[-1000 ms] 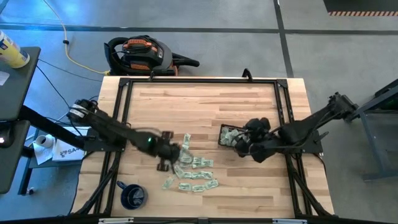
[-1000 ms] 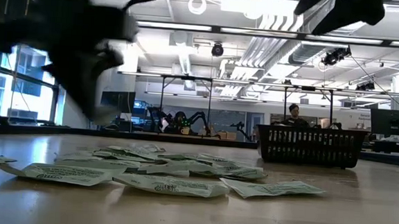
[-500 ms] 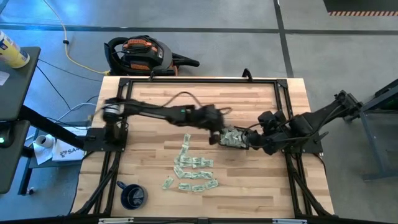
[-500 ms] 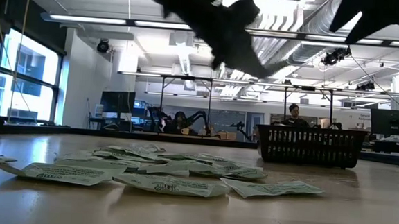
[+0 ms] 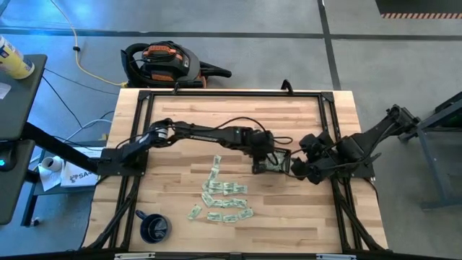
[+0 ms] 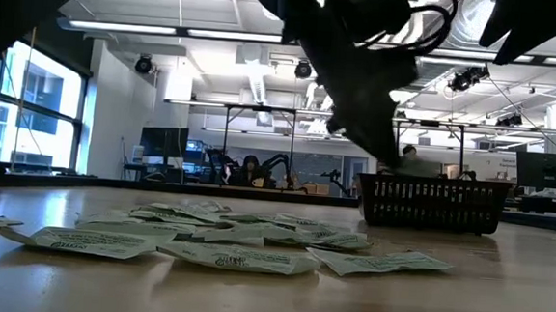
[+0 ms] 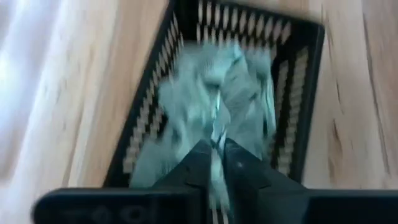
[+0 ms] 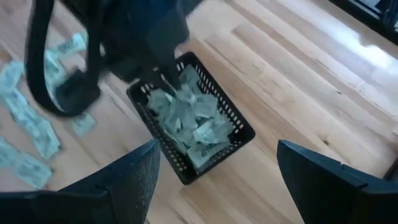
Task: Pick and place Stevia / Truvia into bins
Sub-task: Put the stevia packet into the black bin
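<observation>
A pale wooden counter [image 5: 289, 115] stands on a grey floor, ringed by a black frame [image 5: 231, 94]. Level across it, the room behind is a wide workshop hall with strip lights, ducts and windows on one side. A person [image 6: 409, 156] sits far back.

One black tray [image 8: 242, 134] sits right of the counter's middle, its slatted walls upright. It is heaped with pale green and white sachets [image 8: 186, 118], too jumbled to count. The left claw [image 7: 216, 146] hangs directly over this heap, pointing down into the tray. A pale strip shows at its tip, but the blur hides whether the claw grips it or is letting go — I cannot tell. The right claw [image 5: 299, 167] hovers just beside the tray on its right side, spread wide and holding nothing.

Loose sachets [image 5: 224, 198] — roughly a dozen — lie flat in a scattered patch towards the front of the counter, left of the tray and apart from it. Some overlap.

One dark blue mug [image 5: 153, 227] stands near the front left corner, well apart from the sachets. The back part of the counter is bare wood; both arms reach in from the sides. On the floor behind lies one orange and black vacuum [image 5: 166, 63].
</observation>
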Motion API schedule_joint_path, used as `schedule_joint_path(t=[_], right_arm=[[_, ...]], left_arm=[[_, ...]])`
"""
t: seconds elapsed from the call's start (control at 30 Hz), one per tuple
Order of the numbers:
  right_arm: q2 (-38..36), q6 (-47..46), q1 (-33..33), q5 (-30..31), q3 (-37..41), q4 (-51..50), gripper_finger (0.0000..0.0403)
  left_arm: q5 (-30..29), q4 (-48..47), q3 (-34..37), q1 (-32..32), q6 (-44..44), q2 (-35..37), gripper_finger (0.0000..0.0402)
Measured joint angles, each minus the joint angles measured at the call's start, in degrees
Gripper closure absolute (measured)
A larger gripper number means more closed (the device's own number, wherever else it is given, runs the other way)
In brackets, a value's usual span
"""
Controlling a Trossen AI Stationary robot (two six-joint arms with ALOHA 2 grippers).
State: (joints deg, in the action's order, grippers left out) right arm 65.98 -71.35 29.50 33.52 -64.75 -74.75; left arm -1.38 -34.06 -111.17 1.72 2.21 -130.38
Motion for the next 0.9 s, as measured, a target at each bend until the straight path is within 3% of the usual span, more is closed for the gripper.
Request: schedule_joint_path(t=[0.2, 0.33, 0.43, 0.57, 0.77, 0.9], right_arm=[[1.1, 3.8, 1.8, 0.3, 0.0, 1.8, 0.0091], [3.1, 7.5, 2.2, -1.9, 0.0, 4.0, 0.0091], [6.5, 14.5, 1.9, -7.0, 0.0, 9.3, 0.0091], [12.9, 25.7, 1.8, -12.1, 0.0, 15.6, 0.0091], [21.3, 38.6, 1.8, -19.1, 0.0, 28.5, 0.0091], [27.2, 45.5, 1.6, -25.4, 0.0, 38.2, 0.0091]], left_arm=[[4.3, -14.2, 0.1, -0.4, 1.0, 3.8, 0.0263], [1.8, -22.4, 0.1, -3.5, -0.4, 6.7, 0.0247], [-1.8, -25.6, 3.4, -7.0, -1.7, 10.5, 0.0251], [-4.1, -21.8, 15.3, -10.9, 2.5, 17.9, 0.0267], [-4.2, -10.3, 39.0, -14.1, 22.3, 33.2, 0.0281], [-6.9, -4.1, 50.6, -17.4, 35.1, 43.6, 0.028]])
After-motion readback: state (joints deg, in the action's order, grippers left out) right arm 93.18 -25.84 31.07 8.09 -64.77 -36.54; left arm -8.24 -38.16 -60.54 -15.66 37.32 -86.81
